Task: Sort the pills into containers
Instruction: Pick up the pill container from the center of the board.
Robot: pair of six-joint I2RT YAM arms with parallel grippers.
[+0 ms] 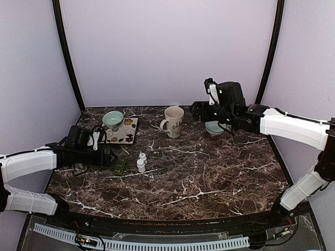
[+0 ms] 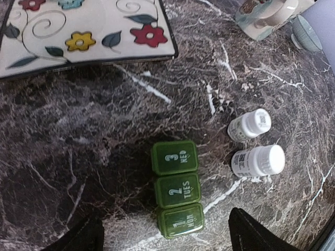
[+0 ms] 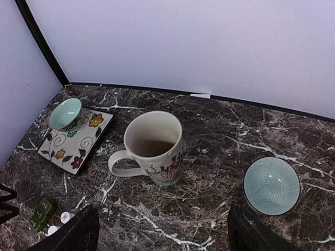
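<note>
Dark marble table with white veins; plain lilac backdrop behind it; cream mug stood upright near back centre, handle pointing left, red floral print on its side; square floral plate lay at back left (white, dark rim, red and yellow flowers); pale green bowl rested on the plate's far corner; second pale green bowl sat directly on the table, right of the mug and apart from it.
</note>
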